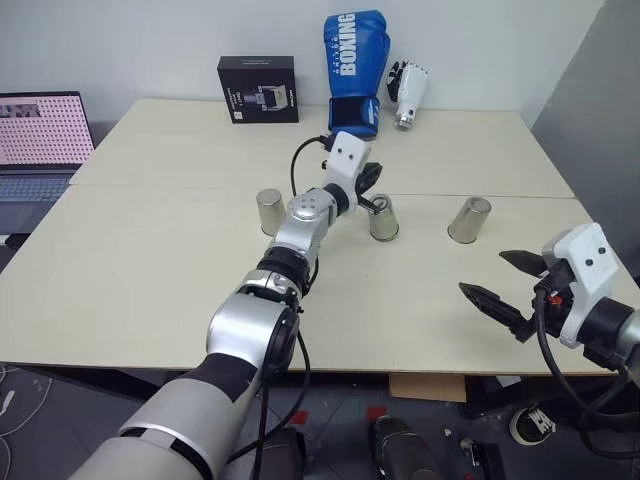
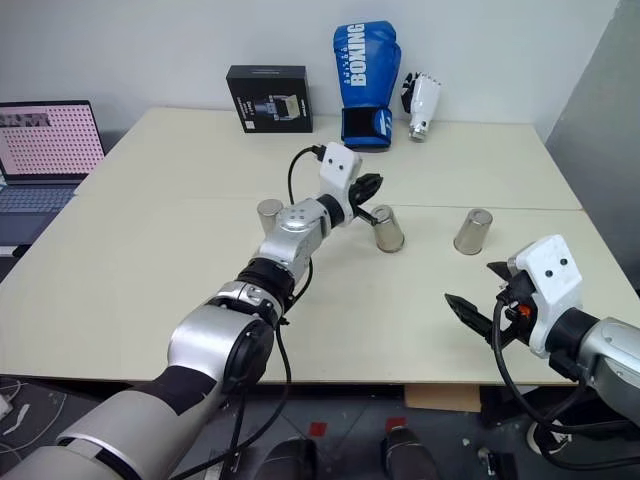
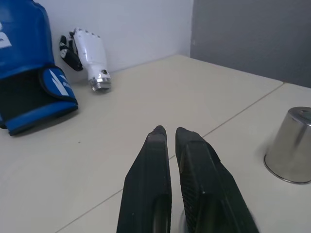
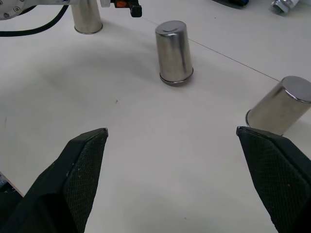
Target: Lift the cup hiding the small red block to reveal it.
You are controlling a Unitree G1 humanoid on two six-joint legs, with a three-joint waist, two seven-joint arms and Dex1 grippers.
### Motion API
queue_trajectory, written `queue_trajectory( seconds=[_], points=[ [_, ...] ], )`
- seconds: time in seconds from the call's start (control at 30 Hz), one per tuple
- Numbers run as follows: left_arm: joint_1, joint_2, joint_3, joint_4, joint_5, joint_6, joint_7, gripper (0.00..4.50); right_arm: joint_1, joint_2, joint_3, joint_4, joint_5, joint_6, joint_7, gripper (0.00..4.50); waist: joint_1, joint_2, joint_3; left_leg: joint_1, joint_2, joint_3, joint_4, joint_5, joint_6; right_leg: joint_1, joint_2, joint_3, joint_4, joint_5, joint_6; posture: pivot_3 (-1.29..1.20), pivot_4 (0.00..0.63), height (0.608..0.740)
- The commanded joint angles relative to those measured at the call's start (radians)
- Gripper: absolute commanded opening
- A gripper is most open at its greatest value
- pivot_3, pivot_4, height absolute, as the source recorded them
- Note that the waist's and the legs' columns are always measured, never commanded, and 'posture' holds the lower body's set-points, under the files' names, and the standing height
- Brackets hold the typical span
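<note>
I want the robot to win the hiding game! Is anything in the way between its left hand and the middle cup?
Nothing visible is in the way. The shut left hand is right by the top of the middle cup. The left cup and the right cup stand apart.

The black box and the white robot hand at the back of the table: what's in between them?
The blue boxing glove stands between the black box and the white robot hand, seen from the head camera.

Three silvery cups are standing upside down on the surface: the left cup (image 1: 269,211), the middle cup (image 1: 384,218) and the right cup (image 1: 469,220). One boxing glove (image 1: 356,70), one black box (image 1: 258,89), one white robotic hand (image 1: 409,94) and one laptop (image 1: 38,143) are sitting farther back.
</note>
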Motion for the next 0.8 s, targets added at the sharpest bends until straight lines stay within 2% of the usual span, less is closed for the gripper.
queue_trajectory(
  seconds=[0.03,0.07,0.17,0.37,0.43,0.53,0.7,0.8],
  points=[
    [0.068,0.028,-0.019,-0.221,-0.019,0.091,-0.042,0.40,0.013,-0.008,-0.007,-0.002,-0.011,-0.035,0.009,4.50,0.000,0.000,0.000,0.000,0.000,0.000,0.000,0.000,0.000,0.000,0.000,0.000,0.000,0.000,0.000,0.00,0.150,0.740],
    [0.111,0.045,-0.023,-0.309,-0.040,0.142,-0.082,0.40,0.015,-0.005,0.002,0.003,-0.018,-0.041,0.010,4.50,0.000,0.000,0.000,0.000,0.000,0.000,0.000,0.000,0.000,0.000,0.000,0.000,0.000,0.000,0.000,0.00,0.150,0.740],
    [0.228,0.080,-0.041,-0.523,-0.103,0.291,-0.188,0.87,0.019,0.001,0.027,0.013,-0.035,-0.059,0.013,4.50,-0.005,0.000,0.000,0.000,0.001,0.000,0.000,0.000,0.000,0.000,0.000,0.000,0.001,0.000,0.000,0.00,0.150,0.740],
    [0.401,0.151,-0.086,-0.789,-0.136,0.467,-0.260,2.23,-0.036,0.021,0.094,0.072,-0.095,-0.091,-0.019,4.50,-0.003,0.001,0.000,0.002,0.001,0.000,0.001,0.000,0.000,0.001,0.000,0.000,0.002,0.000,0.000,0.00,0.150,0.740],
    [0.475,0.209,-0.094,-0.929,-0.155,0.533,-0.294,2.71,-0.084,0.075,0.200,0.143,-0.183,-0.130,-0.064,4.50,-0.007,0.000,-0.001,0.002,0.001,0.001,0.001,0.000,0.000,0.001,0.000,0.000,0.002,0.000,-0.001,0.00,0.150,0.740],
    [0.563,0.309,-0.080,-1.109,-0.200,0.639,-0.337,3.36,-0.161,0.174,0.419,0.305,-0.363,-0.230,-0.089,4.50,-0.021,0.000,-0.001,0.004,0.004,0.002,0.001,0.000,0.000,0.001,0.001,0.000,0.002,-0.001,-0.004,0.00,0.150,0.740],
    [0.644,0.452,-0.045,-1.262,-0.246,0.731,-0.371,4.39,-0.392,0.380,0.606,0.726,-0.560,-0.443,-0.055,4.50,-0.032,0.002,-0.001,0.005,0.004,0.003,0.000,0.000,0.000,0.001,0.002,0.000,0.003,-0.002,-0.008,0.00,0.150,0.740],
    [0.679,0.498,-0.008,-1.326,-0.283,0.774,-0.363,4.45,-0.538,0.474,0.651,0.991,-0.656,-0.586,-0.025,4.50,-0.046,0.002,-0.001,0.005,0.006,0.004,0.002,0.001,0.000,0.000,0.002,0.000,0.003,0.000,-0.006,0.00,0.150,0.740]
  ],
)
